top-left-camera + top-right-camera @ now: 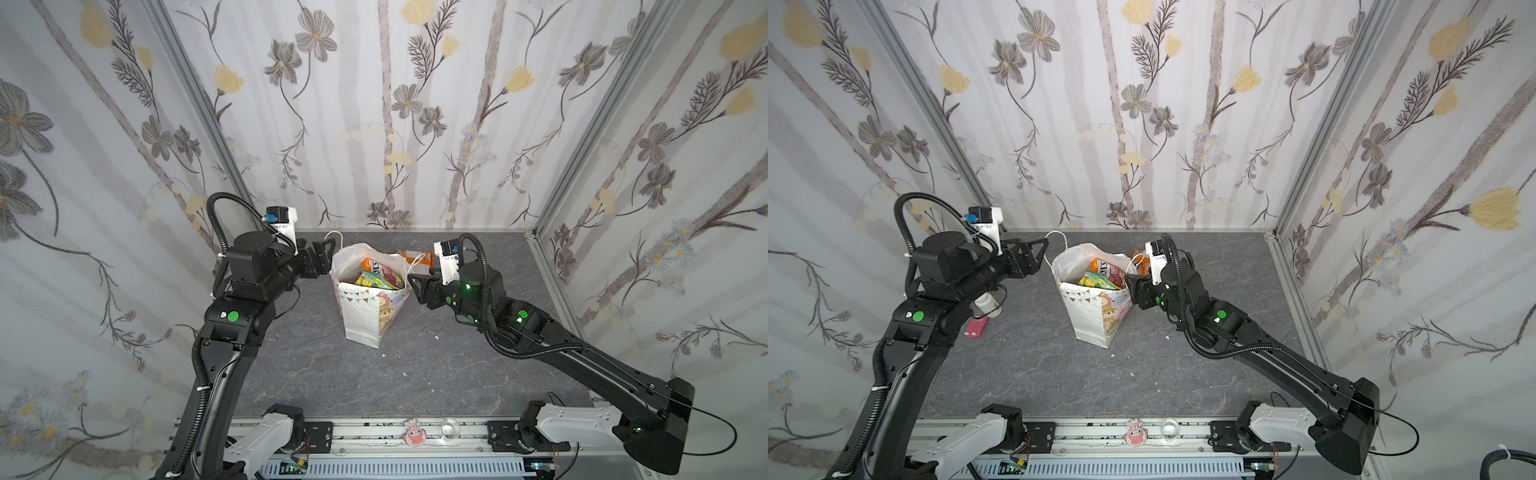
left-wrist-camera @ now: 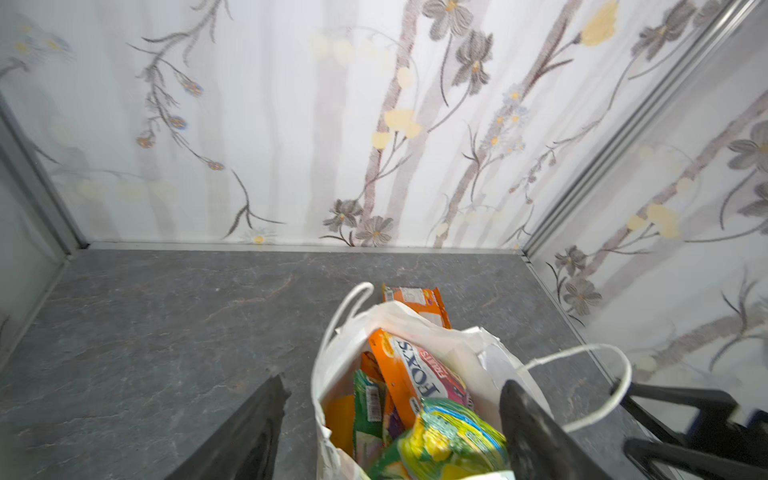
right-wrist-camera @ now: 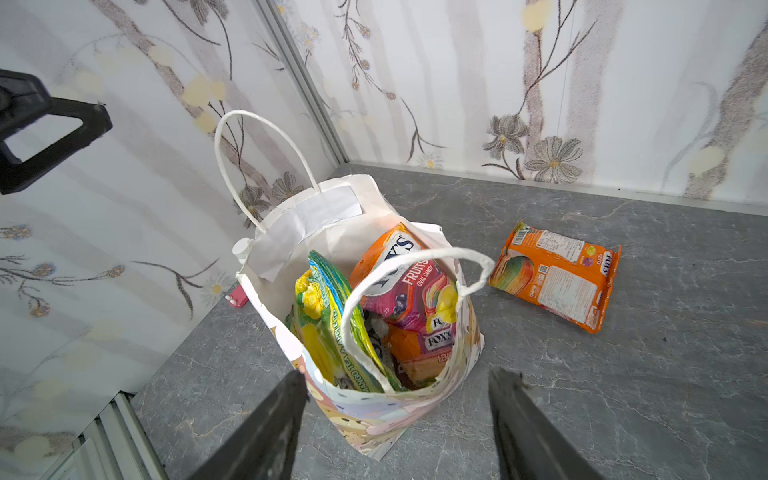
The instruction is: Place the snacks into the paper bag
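Your right gripper (image 3: 401,374) is hovering partly open and empty just beside the paper bag (image 3: 299,224). Your left gripper (image 2: 394,384) is hanging spread and empty at the bag's opposite side. The bag is standing upright, holding an orange FOX'S packet (image 3: 399,249) and a green-yellow packet (image 3: 328,316) among others. One orange packet (image 3: 557,278) is lying flat near the bag on the grey marbled table (image 3: 623,395). Floral wallpaper (image 1: 374,104) is enclosing it all.

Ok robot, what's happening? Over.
Left gripper, right gripper open, empty. Paper bag upright, packets inside. Orange packet on table, outside bag. Mouth open, nothing blocking.
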Tool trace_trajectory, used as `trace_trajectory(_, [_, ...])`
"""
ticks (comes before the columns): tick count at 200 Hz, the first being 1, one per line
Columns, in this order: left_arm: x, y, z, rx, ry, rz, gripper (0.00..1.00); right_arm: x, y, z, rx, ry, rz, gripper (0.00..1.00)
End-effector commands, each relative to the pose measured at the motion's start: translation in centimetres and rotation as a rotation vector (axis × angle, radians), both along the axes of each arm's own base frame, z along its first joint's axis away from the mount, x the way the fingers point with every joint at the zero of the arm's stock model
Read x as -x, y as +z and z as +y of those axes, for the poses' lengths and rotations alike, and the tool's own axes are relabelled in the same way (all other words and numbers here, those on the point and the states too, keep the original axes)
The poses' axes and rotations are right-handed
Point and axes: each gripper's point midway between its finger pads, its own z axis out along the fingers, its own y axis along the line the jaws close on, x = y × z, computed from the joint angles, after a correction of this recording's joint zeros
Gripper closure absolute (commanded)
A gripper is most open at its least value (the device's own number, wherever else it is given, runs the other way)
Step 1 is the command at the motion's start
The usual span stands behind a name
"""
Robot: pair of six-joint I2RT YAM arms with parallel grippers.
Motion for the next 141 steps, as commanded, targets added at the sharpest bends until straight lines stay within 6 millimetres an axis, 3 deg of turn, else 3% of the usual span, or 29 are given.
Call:
trace_trajectory(1, [0.9, -2.8, -1.4, -0.066, -0.032, 0.111, 0.14, -0.5, 0.7, 1.6, -0.033, 0.037, -0.030, 0.30])
trace_trajectory(32, [1.0, -5.7, -4.8, -0.146, -0.124, 0.203, 0.12, -1.5, -0.5, 3.3, -0.014, 0.063, -0.019, 0.35])
trace_trajectory(59, [0.4, -6.5, -5.8, -0.161, -0.135, 0.203, 0.10, -1.7, -1.0, 4.1, -0.024, 0.086, -0.005, 0.80])
trace_trajectory(73, [0.1, -6.8, -6.3, -0.148, -0.152, 0.193, 0.09, -1.6, -1.0, 4.0, -0.039, 0.088, -0.005, 0.90])
trace_trajectory(113, [-1.1, -10.1, -8.0, -0.181, -0.205, 0.275, 0.19, -0.9, 0.0, 2.8, -0.093, 0.068, -0.030, 0.94])
trace_trajectory(141, [-1.5, -9.9, -8.6, -0.192, -0.217, 0.258, 0.26, -0.7, 0.4, 2.5, -0.107, 0.065, -0.039, 0.96])
